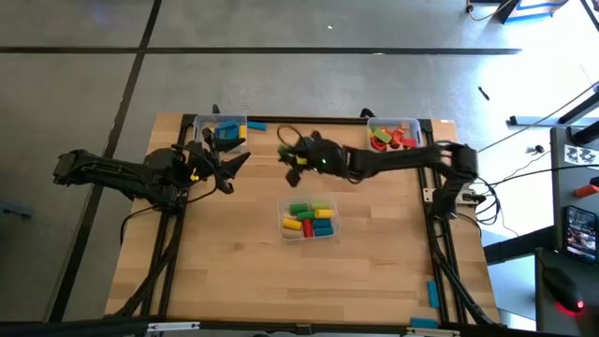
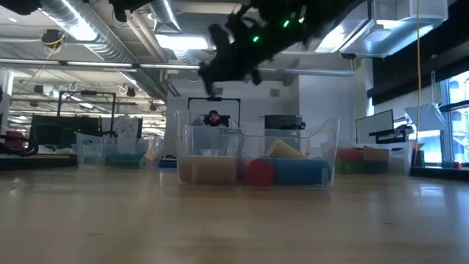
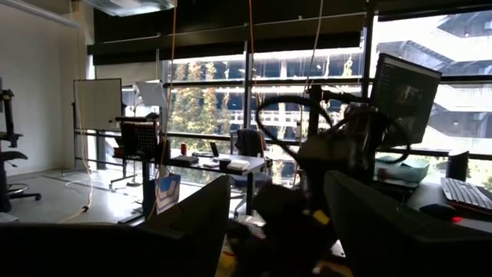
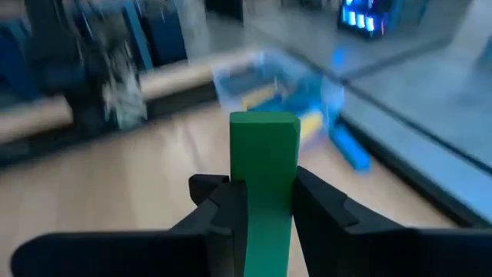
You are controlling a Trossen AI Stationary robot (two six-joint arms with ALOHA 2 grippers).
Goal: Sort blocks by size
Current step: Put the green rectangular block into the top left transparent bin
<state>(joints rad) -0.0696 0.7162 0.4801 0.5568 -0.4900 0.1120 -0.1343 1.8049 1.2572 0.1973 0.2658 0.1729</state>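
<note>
My right gripper (image 1: 290, 155) reaches over the table's far middle, between the two far bins, and is shut on a long green block (image 4: 265, 146). The block sticks out past the fingertips. In the low view that gripper (image 2: 227, 62) hangs high above the middle bin. My left gripper (image 1: 232, 165) stands open and holds nothing, beside the far left bin; its two fingers (image 3: 192, 227) frame the other arm. Several blocks lie in a clear middle bin (image 1: 284, 223). My right gripper pinches the green block between its two fingers (image 4: 219, 211), on the block's two long side faces (image 4: 265, 211) at its rear half. The block lies along the fingers, its free end pointing ahead, toward the far left bin. It is lifted clear of the table.
The far left bin (image 1: 198, 125) holds blue and yellow blocks, and a blue block (image 1: 255, 124) lies beside it. The far right bin (image 1: 416, 124) holds red, orange and green ones. Two blue blocks (image 1: 432, 293) lie near the front right corner. Bare wood lies around the middle bin.
</note>
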